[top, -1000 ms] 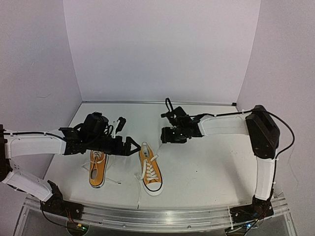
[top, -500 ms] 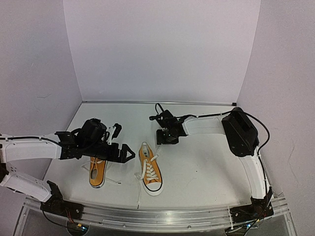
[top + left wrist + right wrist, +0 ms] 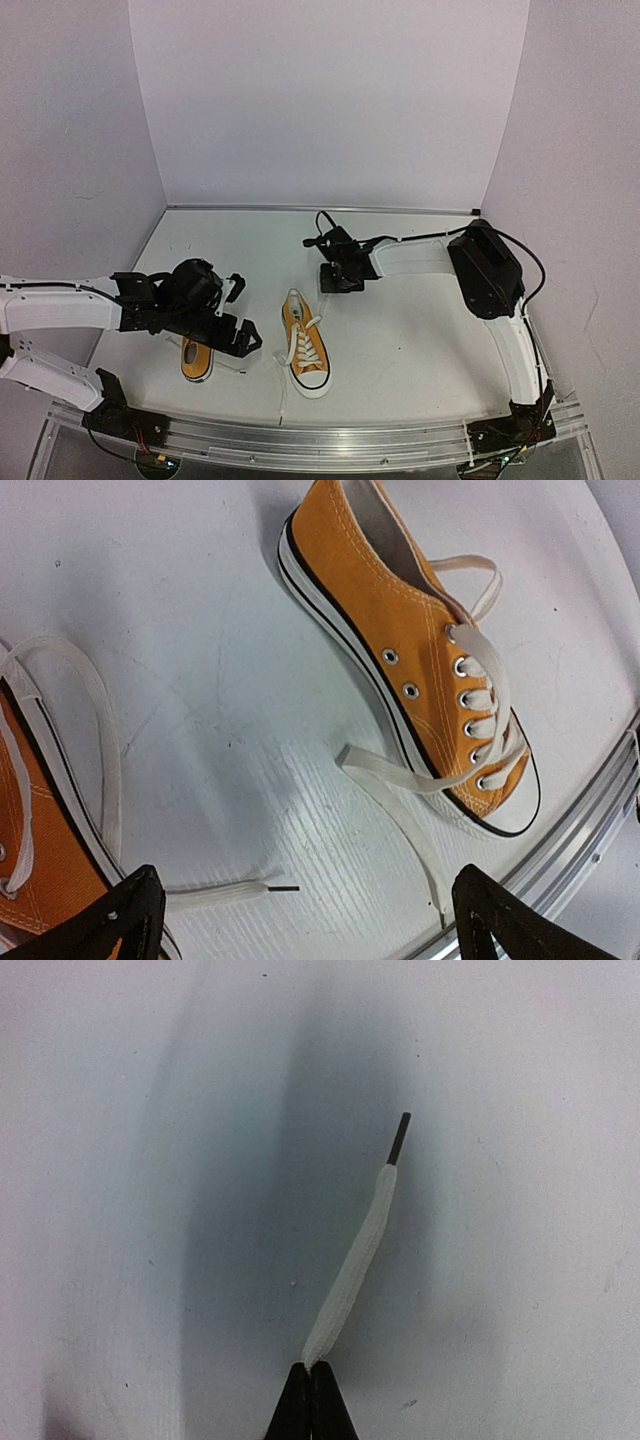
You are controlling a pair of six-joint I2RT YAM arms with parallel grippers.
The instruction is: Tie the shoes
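The right gripper (image 3: pixel 308 1400) pinches the end of a white lace (image 3: pixel 355 1255), just past the far end of the right shoe (image 3: pixel 305 345). The left gripper (image 3: pixel 307 880) hangs wide open between that shoe and the left shoe (image 3: pixel 197 358).

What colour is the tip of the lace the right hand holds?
Black tip on a white lace; right wrist view shows it best.

A white table (image 3: pixel 430 330) — faintly scuffed — is the ground. An aluminium rail (image 3: pixel 330 447) runs along its near edge; a pale back wall (image 3: pixel 330 100) and two side walls (image 3: pixel 70 150) rise from its other edges.
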